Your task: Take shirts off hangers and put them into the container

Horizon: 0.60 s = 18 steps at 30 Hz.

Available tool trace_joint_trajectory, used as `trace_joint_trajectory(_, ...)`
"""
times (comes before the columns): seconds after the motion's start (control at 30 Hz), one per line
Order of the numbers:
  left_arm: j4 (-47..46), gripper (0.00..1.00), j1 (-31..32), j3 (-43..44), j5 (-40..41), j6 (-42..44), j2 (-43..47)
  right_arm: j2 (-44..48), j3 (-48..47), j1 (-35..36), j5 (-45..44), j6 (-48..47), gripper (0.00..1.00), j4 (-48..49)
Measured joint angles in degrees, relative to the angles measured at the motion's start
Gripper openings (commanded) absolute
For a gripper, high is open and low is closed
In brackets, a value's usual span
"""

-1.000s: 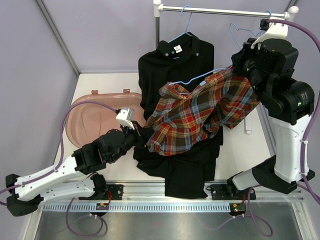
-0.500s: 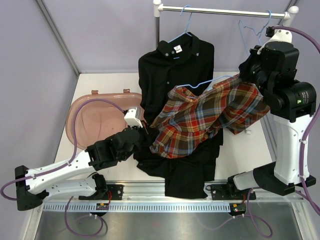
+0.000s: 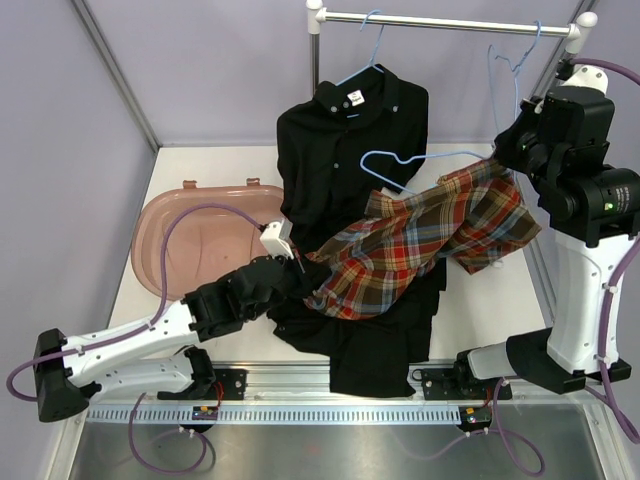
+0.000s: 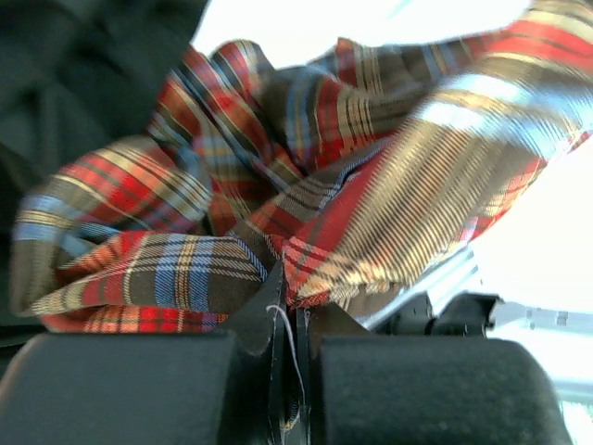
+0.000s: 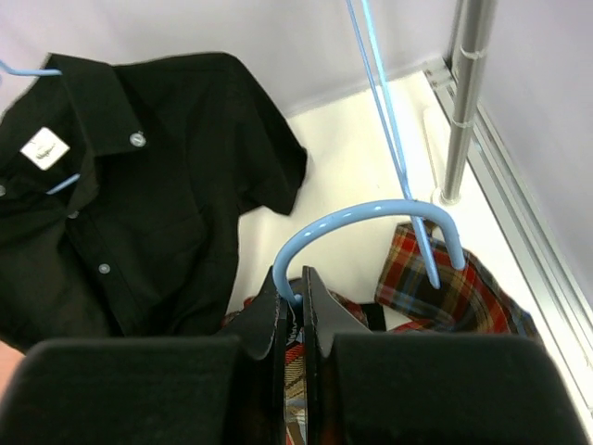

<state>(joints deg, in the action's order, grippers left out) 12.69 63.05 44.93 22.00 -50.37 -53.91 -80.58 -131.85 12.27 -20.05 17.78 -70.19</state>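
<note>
**Plaid shirt stretched between two closed claws**

The white table [image 3: 215,165] is seen beneath both arms. The white-and-metal rail [image 3: 440,22] is set at its far edge, beyond the right claw [image 5: 298,287]. The container [image 3: 200,250], a shallow oval tub of translucent pinkish-brown plastic, is placed to the left of the left claw [image 4: 295,320] and slightly beyond it.

Three shirts are in view. The hung black shirt [image 3: 340,150], collared and buttoned with a white label at the neck, is carried on the first hanger [image 3: 362,62]. This thin light-blue hanger is hooked over the rail, beyond the left claw and to the left of the right claw. The lying black shirt [image 3: 370,345] is crumpled on the table to the right of the left claw, toward the near edge, and is partly covered. The plaid shirt [image 3: 420,245], checked in red, orange, blue and brown, is drawn out as a sagging band from one claw to the other, across the black cloth.

The left claw is closed, and a fold of the plaid shirt is pinched between its fingers. The right claw is likewise closed, on the curved light-blue bar of the second hanger [image 3: 400,165]. One looped end of that hanger is seen clear of the plaid cloth, to the left of the right claw. Close by the claw, its wire is lost in the plaid.

The third hanger [image 3: 510,60], bare, is hung on the rail just beyond the right claw.
</note>
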Motion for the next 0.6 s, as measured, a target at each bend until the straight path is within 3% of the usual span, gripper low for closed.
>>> trace_joint_trajectory(0.23,-4.2,0.0,0.0,-4.6,-5.1,0.7,0.6,0.2,0.1,-1.9,4.0,2.0,0.0,-2.6)
trace_joint_trajectory(0.33,-1.4,0.38,0.2,-4.0,-4.8,4.5,2.5,2.7,5.1,-3.0,9.0,1.5,0.0,1.7)
trace_joint_trajectory(0.5,12.0,0.7,0.8,1.2,-3.7,14.3,4.5,8.1,14.2,-4.4,13.7,-1.3,0.0,11.6)
trace_joint_trajectory(0.6,16.9,0.77,1.0,10.9,-4.1,20.0,3.8,10.3,17.7,-0.6,15.0,-2.9,0.0,13.3)
